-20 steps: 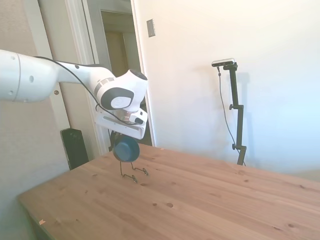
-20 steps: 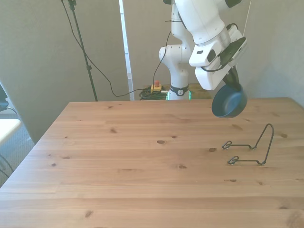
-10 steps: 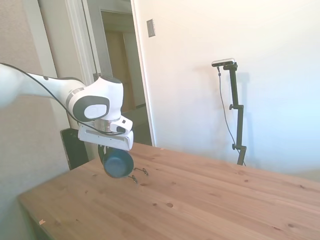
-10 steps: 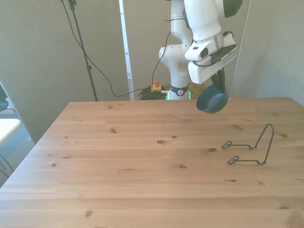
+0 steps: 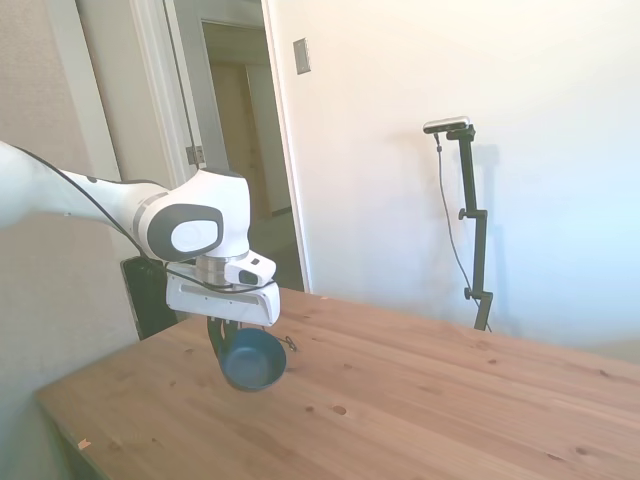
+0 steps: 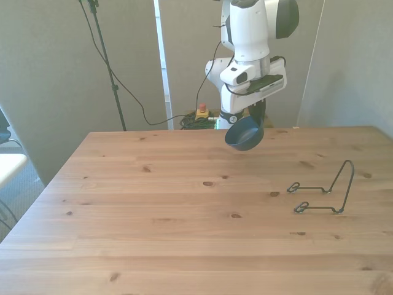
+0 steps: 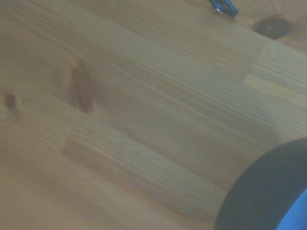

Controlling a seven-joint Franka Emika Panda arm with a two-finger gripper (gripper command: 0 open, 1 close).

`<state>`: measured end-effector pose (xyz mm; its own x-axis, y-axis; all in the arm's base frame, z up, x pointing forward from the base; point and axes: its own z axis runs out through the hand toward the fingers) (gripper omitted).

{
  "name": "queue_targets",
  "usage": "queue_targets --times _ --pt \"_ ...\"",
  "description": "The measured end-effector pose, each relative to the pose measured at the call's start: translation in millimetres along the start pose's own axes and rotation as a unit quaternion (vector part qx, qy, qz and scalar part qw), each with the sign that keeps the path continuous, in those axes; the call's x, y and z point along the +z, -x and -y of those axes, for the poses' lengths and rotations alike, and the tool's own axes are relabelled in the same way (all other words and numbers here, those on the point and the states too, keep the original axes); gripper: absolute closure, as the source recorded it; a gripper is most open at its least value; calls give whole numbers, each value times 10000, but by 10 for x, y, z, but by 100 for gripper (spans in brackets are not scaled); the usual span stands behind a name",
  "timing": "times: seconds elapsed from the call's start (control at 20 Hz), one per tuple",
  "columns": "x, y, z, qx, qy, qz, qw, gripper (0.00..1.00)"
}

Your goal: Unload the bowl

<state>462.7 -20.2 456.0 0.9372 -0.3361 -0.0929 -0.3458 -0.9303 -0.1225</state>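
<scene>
Tool [image 6: 255,115] found clamped on rim of dark blue bowl [image 6: 244,134], held tilted above desk [image 6: 184,209]. Wire rack [image 6: 325,190] noted well apart, at front view's right.

dark blue bowl [image 6: 244,133] (tilted) aloft above the table

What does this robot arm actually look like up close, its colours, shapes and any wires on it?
The arm is glossy white and built from rounded, tube-like segments, with dark grey oval caps on the bulging joints. A thin black cable runs along its outside. At the end sits a flat, boxy white hand section, and the gripper below it has dark, almost black fingers. The base behind the table is white too.
</scene>
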Motion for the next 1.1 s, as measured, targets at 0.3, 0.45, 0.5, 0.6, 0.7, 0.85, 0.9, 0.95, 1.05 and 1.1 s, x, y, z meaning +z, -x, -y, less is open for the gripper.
queue_targets --times 0.3,0.45,0.5,0.6,0.7,0.85,0.9,0.95,1.05,1.1 --pt "182 13 -81 204 621 -69 9978 100" --pt "349 -37 -65 313 856 -236 9956 100" --pt "413 -64 -56 354 887 -244 9951 100" --pt "540 -121 -47 425 935 -212 9945 100" --pt "654 -167 -45 483 1023 -179 9934 100" --pt "774 -213 -41 541 1195 -167 9912 100" --pt "798 -224 -32 559 1241 -166 9905 100" --pt "816 -239 -19 602 1304 -185 9895 100" --pt "837 -260 -4 692 1408 -228 9874 100" --pt "851 -268 3 732 1444 -234 9865 100"
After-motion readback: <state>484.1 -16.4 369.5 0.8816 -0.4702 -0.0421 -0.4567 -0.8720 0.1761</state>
